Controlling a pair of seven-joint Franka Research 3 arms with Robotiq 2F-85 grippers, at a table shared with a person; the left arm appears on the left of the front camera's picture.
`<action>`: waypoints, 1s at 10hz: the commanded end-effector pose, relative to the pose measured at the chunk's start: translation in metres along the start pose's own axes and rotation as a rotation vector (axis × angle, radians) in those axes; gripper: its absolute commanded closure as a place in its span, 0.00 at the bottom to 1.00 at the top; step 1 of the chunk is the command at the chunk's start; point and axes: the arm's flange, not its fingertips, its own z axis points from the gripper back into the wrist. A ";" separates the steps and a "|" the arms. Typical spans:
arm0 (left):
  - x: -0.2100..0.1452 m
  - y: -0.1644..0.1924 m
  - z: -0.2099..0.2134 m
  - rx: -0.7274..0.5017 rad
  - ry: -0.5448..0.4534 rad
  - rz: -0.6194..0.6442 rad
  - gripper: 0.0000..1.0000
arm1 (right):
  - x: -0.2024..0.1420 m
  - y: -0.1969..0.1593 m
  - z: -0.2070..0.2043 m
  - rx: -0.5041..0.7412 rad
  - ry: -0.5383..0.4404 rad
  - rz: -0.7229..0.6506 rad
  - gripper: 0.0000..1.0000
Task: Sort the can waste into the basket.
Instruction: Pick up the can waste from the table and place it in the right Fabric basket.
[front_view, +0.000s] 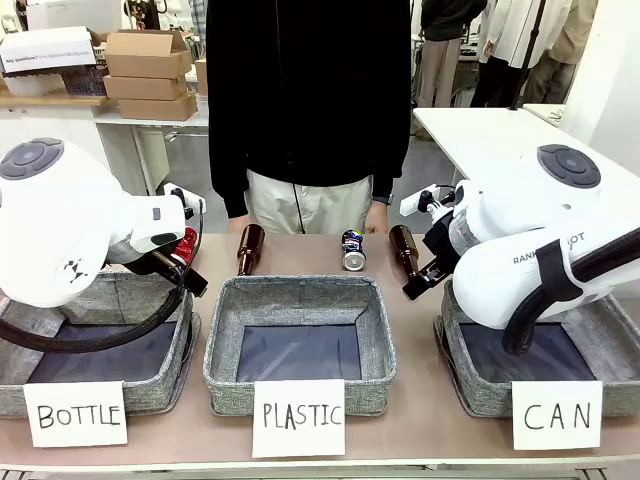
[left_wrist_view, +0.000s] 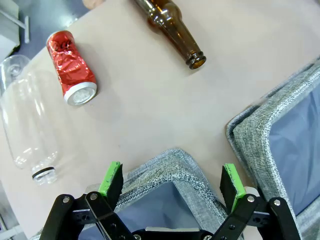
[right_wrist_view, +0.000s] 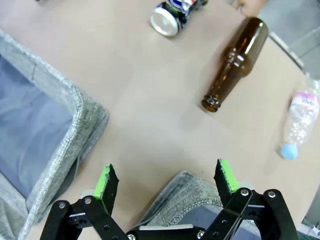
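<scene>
The dark blue and silver can (front_view: 352, 250) lies on its side at the far middle of the table, and it is at the top of the right wrist view (right_wrist_view: 175, 12). The dented red can (left_wrist_view: 71, 67) lies beside a clear plastic bottle (left_wrist_view: 25, 120); in the front view the red can (front_view: 190, 241) peeks out behind my left arm. The grey basket (front_view: 455, 352) with the "CAN" sign (front_view: 556, 414) stands at the right. My right gripper (right_wrist_view: 167, 182) is open above that basket's far corner (right_wrist_view: 192, 189). My left gripper (left_wrist_view: 171, 182) is open over the "BOTTLE" basket's corner (left_wrist_view: 167, 170).
Two brown glass bottles (front_view: 249, 248) (front_view: 403, 250) lie either side of the blue can. A small plastic bottle with a blue cap (right_wrist_view: 300, 120) lies beyond the right-hand one. The "PLASTIC" basket (front_view: 300, 290) stands in the middle. A person in a black top (front_view: 300, 100) stands at the far edge.
</scene>
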 end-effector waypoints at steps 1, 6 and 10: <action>0.000 0.000 0.000 0.000 0.000 -0.001 0.00 | 0.000 0.000 0.000 0.000 0.000 0.000 0.00; 0.018 -0.009 0.131 -0.033 -0.184 0.050 0.00 | 0.042 -0.004 0.093 0.030 -0.025 -0.224 0.00; -0.035 -0.065 0.201 -0.128 0.138 0.115 0.00 | -0.029 0.021 0.193 0.229 0.024 -0.218 0.00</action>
